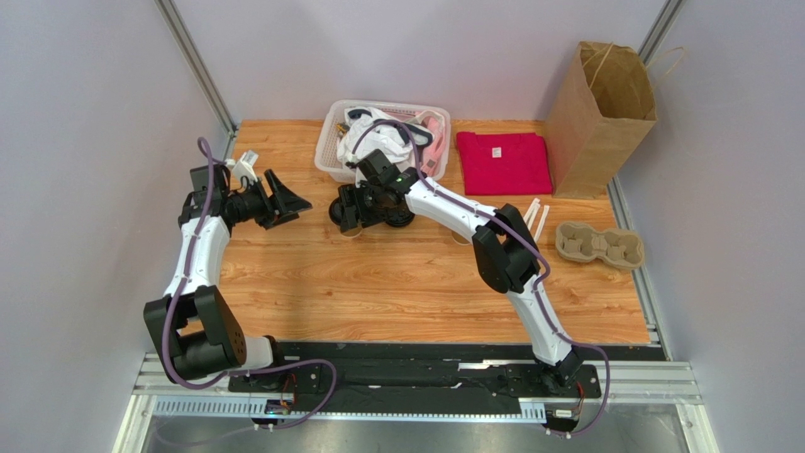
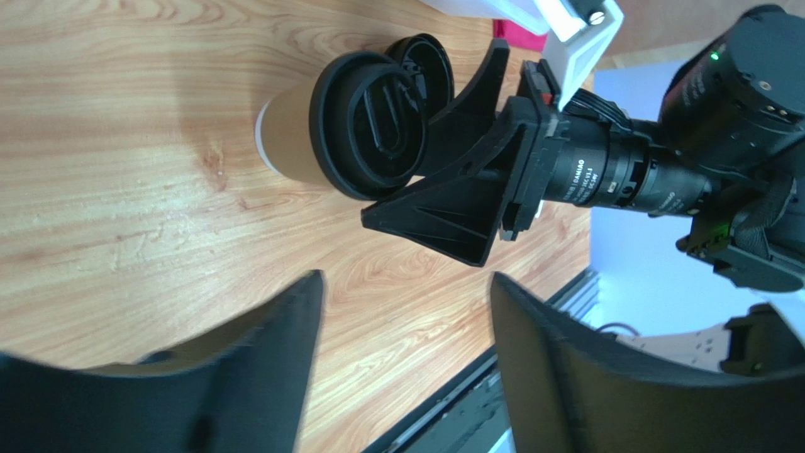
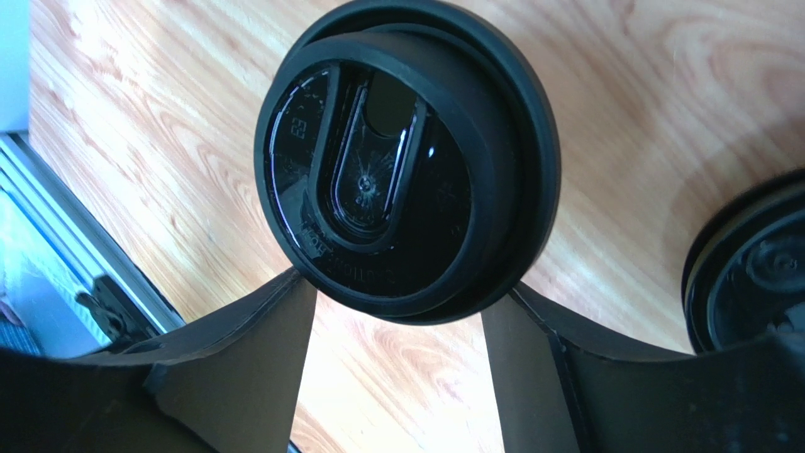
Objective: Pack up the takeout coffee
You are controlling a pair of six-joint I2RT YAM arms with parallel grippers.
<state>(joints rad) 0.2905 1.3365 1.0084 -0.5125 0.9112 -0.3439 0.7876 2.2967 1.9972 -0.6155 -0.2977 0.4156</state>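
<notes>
Takeout coffee (image 2: pixel 345 127) on a wood-grain table (image 1: pixel 378 293), pale grey walls (image 1: pixel 85 94) around

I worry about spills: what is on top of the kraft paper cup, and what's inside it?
A round black plastic lid sits on the kraft paper cup, fully covering its mouth. The lid hides the inside, so any contents cannot be seen.

Seen from high above and behind the arm bases (image 1: pixel 562 363), the top camera looks down on the whole wooden surface (image 1: pixel 397 283). The left wrist camera, low at the left, faces right past its own left hand (image 2: pixel 406 283) toward the takeout coffee (image 2: pixel 283 132); the right wrist camera looks almost straight down onto the same cup's lid (image 3: pixel 406 160) from very close.
</notes>
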